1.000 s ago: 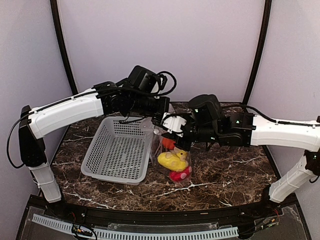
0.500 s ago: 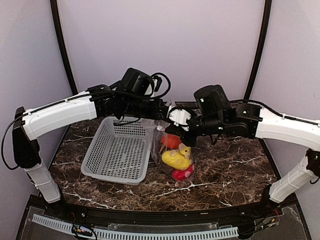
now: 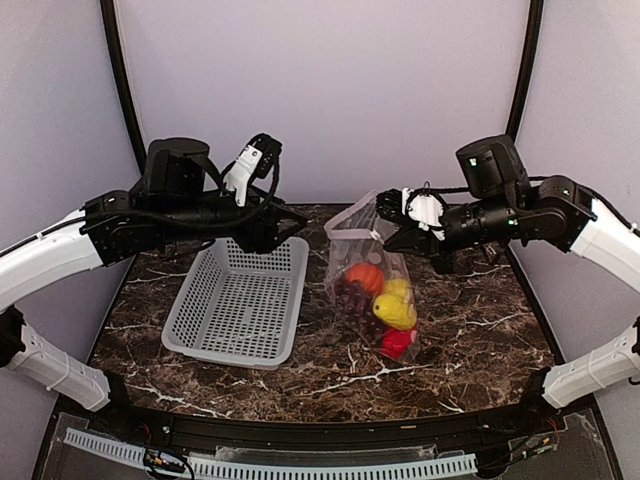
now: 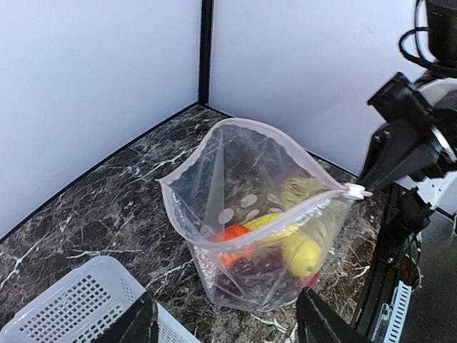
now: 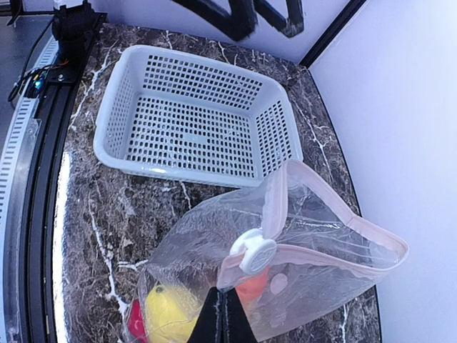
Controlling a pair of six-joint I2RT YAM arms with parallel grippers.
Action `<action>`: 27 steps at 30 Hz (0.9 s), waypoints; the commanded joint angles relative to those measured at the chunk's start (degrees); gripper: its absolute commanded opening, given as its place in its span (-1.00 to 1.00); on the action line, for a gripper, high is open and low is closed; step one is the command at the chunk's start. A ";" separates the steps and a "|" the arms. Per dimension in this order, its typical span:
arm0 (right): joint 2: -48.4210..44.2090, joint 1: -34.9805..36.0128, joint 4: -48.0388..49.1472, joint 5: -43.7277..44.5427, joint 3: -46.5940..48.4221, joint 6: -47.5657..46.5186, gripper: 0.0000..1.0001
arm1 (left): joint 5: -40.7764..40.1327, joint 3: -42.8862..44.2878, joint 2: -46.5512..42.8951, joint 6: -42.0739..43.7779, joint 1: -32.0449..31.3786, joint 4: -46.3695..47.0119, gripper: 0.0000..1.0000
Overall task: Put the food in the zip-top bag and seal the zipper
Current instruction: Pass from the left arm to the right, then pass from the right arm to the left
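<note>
Shows right hand (image 5: pixel 227 306) pinched shut on the zipper (image 5: pixel 321 251) of the zip-top bag (image 3: pixel 362 250), mouth gaping, the food (image 3: pixel 390 300) inside. Shows left hand (image 4: pixel 228 330) spread open, gripping nothing, left of the bag. Differs from a second earlier: left hand then closed at the bag's mouth, now drawn clear.

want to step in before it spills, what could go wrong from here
1. Only the right jaws hold the zip-top bag, pinched at one end of the zipper; the left jaws stand open near the basket. The bag may slump and tip out the food.
2. The mouth gapes wide, so pulling the slider might just drag the bag.
</note>
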 commanded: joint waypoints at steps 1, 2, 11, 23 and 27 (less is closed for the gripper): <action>-2.99 -1.85 -5.11 -5.32 1.72 -3.60 -1.00 | 6.30 -4.32 -2.97 10.42 -2.57 6.32 0.33; -3.43 -2.18 -6.02 -5.94 2.08 -4.11 -1.00 | 6.52 -3.86 -2.45 11.63 -3.60 5.41 0.36; -5.40 -4.57 -12.27 -13.91 2.99 -6.04 -1.00 | 4.93 8.05 10.96 27.05 -9.32 0.06 0.39; -6.38 -4.65 -13.35 -14.78 2.25 -5.69 -1.00 | 13.44 23.88 24.60 34.39 -9.44 -14.86 0.10; -6.89 -5.41 -13.35 -15.07 2.62 -5.62 -1.00 | 14.41 25.31 26.50 34.74 -9.39 -16.76 -0.16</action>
